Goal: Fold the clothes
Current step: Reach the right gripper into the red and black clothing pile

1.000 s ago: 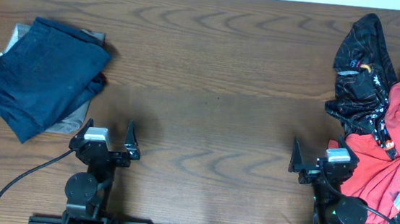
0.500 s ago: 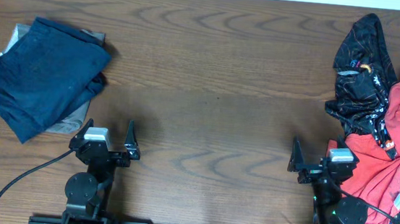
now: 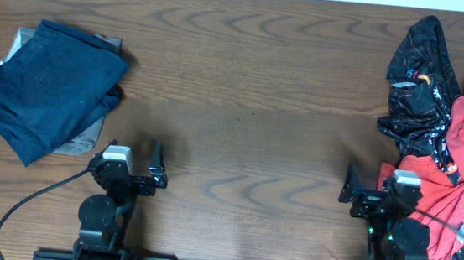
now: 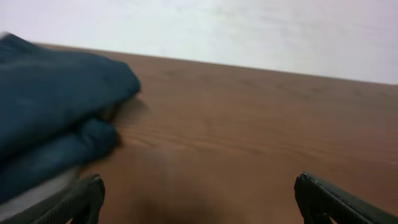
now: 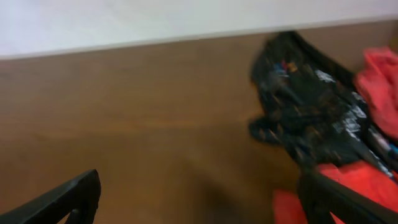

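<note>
A coral-red T-shirt (image 3: 462,196) lies crumpled at the right edge of the table, with a black shiny patterned garment (image 3: 421,88) heaped above it. Both show in the right wrist view, the black one (image 5: 311,106) and the red one (image 5: 379,87). A folded navy-blue garment (image 3: 50,89) lies at the left; it shows in the left wrist view (image 4: 50,118). My left gripper (image 3: 128,159) is open and empty near the front edge, right of the navy stack. My right gripper (image 3: 374,189) is open and empty, its right finger next to the red shirt.
A grey-white piece (image 3: 83,142) sticks out under the navy stack. The wooden table (image 3: 251,106) spans the view. A black cable (image 3: 23,208) runs from the left wrist toward the front left.
Both grippers have shifted slightly to the right. The clothes have not moved.
</note>
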Controlling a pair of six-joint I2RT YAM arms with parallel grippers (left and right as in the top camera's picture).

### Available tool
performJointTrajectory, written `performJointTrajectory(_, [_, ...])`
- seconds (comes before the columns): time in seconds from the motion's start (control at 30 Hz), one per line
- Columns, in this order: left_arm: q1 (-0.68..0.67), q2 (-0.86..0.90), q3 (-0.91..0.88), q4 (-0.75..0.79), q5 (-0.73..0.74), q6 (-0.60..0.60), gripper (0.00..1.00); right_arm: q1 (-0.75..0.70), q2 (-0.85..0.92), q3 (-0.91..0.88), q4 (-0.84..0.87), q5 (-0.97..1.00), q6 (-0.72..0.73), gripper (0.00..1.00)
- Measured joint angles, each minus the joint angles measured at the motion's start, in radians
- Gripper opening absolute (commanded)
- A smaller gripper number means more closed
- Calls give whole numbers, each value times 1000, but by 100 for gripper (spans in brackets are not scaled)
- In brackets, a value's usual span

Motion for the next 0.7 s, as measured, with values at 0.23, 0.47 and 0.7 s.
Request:
performJointTrajectory(0.23, [0,181,115,-150,77,-34,98,0,292,227,-163,66,3,99])
performJointTrajectory(0.47, [0,441,435,-366,94,-41,98,0,660,390,-254,77,8,99])
performJointTrajectory(0.7, [0,626,524,-470,109,-51,98,-14,911,402,-277,119,61,91])
